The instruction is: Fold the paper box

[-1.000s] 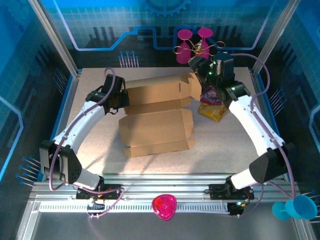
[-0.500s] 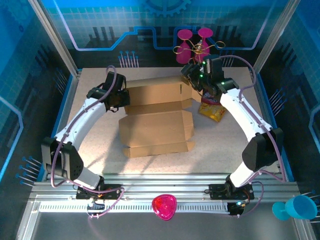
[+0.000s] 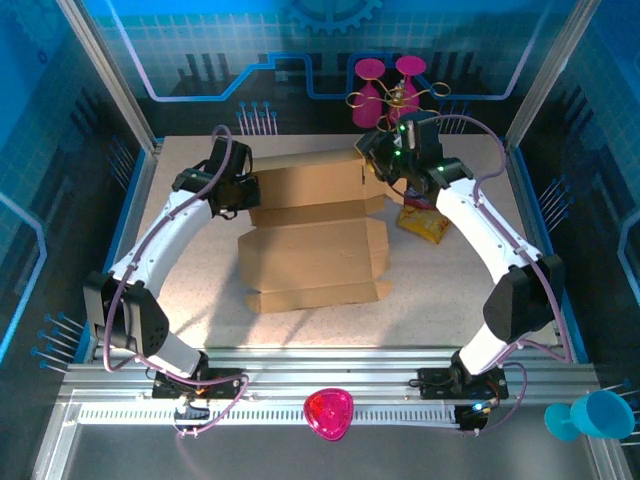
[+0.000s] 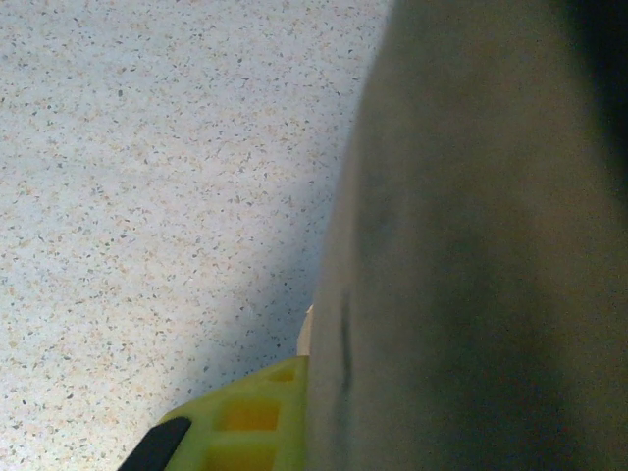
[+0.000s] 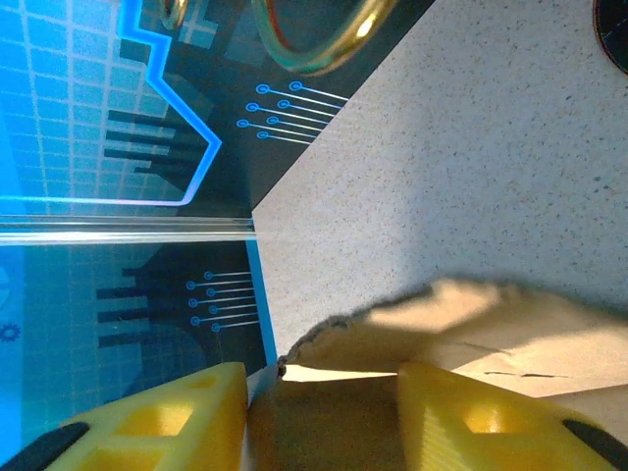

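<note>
The paper box (image 3: pixel 315 255) is a brown cardboard sheet on the table, with its front part flat and its rear panel (image 3: pixel 305 182) raised. My left gripper (image 3: pixel 238 192) is at that panel's left end and is shut on it. In the left wrist view the cardboard (image 4: pixel 471 245) presses against one yellow finger (image 4: pixel 240 422), and the other finger is hidden behind it. My right gripper (image 3: pixel 383 165) is at the panel's right end flap. Its fingers stand apart with the flap (image 5: pixel 471 324) in the gap (image 5: pixel 322 412).
A yellow snack bag (image 3: pixel 425 222) lies just right of the box, under the right arm. Two pink goblets (image 3: pixel 385 90) with a gold ring (image 5: pixel 314 39) stand at the back wall. A pink object (image 3: pixel 328 412) and a blue cup (image 3: pixel 590 415) sit by the front rail.
My right gripper has moved left and down, off the snack bag, onto the box's right end flap, and its fingers have drawn closer. The left gripper has kept its grip and shifted slightly back.
</note>
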`<state>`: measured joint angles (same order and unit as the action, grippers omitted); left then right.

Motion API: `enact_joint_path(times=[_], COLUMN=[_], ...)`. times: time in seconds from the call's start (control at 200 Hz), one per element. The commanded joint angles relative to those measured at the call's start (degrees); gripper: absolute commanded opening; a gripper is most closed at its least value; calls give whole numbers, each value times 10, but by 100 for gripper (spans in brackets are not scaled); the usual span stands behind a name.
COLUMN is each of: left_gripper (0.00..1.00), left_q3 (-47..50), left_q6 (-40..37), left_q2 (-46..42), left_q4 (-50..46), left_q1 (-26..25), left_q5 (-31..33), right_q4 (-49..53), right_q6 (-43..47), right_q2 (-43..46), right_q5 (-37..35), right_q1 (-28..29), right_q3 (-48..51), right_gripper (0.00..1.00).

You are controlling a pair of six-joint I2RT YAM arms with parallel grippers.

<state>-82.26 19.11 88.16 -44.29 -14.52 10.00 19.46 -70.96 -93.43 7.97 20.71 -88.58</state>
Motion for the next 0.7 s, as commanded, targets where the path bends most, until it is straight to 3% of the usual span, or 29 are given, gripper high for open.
enact_joint_path(times=[0.0, 0.38, 0.58, 0.65, 0.695], left_gripper=[0, 0, 0, 0, 0], left_q3=[-20, -32, -42, -46, -51], left_q6=[4, 9, 16, 21, 22], left_q2=[6, 12, 12, 12, 13], left_q4=[-10, -23, -36, -40, -45], left_q1=[-1, -3, -4, -2, 1], left_q5=[-22, -21, -21, -23, -25], right_q4=[-30, -68, -64, -62, -60], right_q6=[-40, -126, -134, -125, -110], right_q2=[22, 22, 28, 36, 50], right_q5=[15, 21, 9, 3, -10], right_q1=[9, 11, 10, 7, 4], right_q3=[15, 32, 32, 33, 40], right_gripper=[37, 0, 0, 26, 36])
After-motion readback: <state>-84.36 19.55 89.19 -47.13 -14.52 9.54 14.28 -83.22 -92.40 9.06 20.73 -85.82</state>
